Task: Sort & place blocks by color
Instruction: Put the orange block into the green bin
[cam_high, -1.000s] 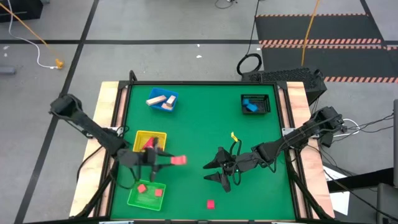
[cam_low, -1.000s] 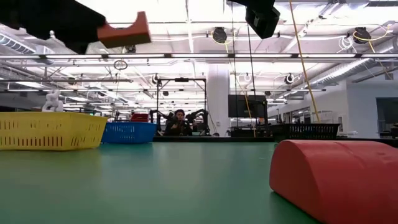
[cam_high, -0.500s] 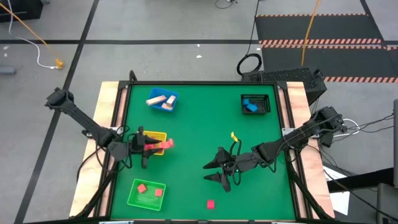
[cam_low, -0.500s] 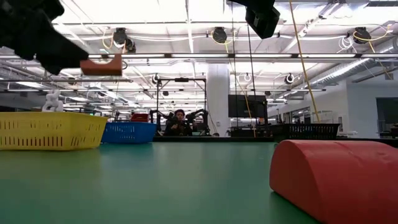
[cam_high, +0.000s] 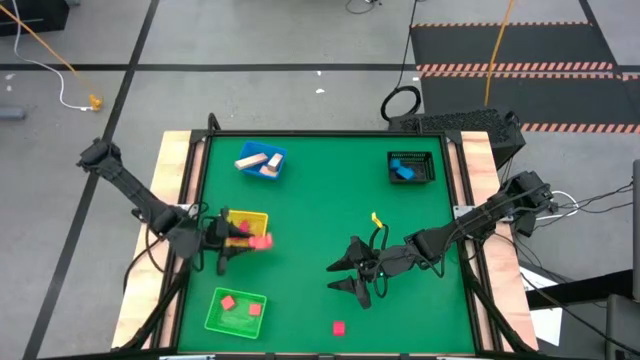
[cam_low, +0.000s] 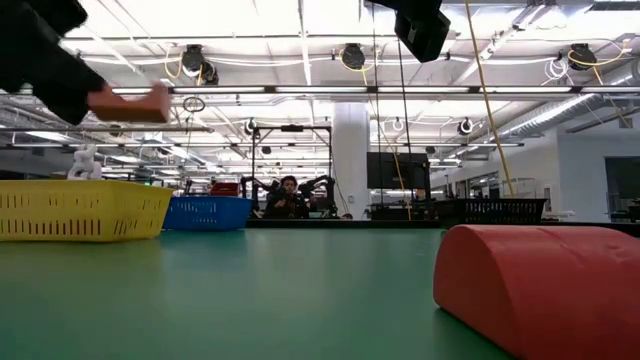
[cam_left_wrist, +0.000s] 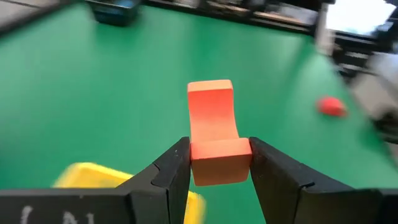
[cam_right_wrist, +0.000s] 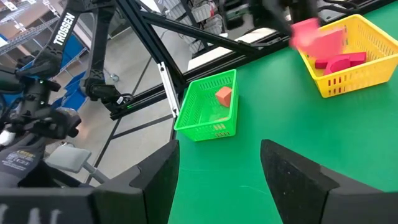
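My left gripper (cam_high: 248, 241) holds a pink-red arch-shaped block (cam_high: 261, 240) in the air over the right part of the yellow tray (cam_high: 240, 219), which has pink blocks in it. The green tray (cam_high: 237, 318) holds red blocks, and the blue tray (cam_high: 262, 163) holds tan wood blocks. One red block (cam_high: 339, 327) lies on the mat near the front edge. My right gripper (cam_high: 336, 277) hovers open over the middle of the table with nothing between its fingers. My left gripper pinches the block's near end (cam_left_wrist: 217, 163) between its two fingers, one on each side face. The fingers come nearly level from the table's left side, and the block (cam_low: 135, 103) sticks out ahead of them. It is lifted clear, above the yellow tray (cam_low: 80, 210).
A black mesh basket (cam_high: 411, 168) with a blue block stands at the far right. A small yellow piece (cam_high: 376, 219) lies near my right arm. In the low view the red block (cam_low: 540, 290) fills the near right. A person sits beyond the table.
My left gripper has carried the block from over the mat toward the table's left edge and a little toward the far edge, rolling its wrist as it went. The block now hangs over the yellow tray, still held.
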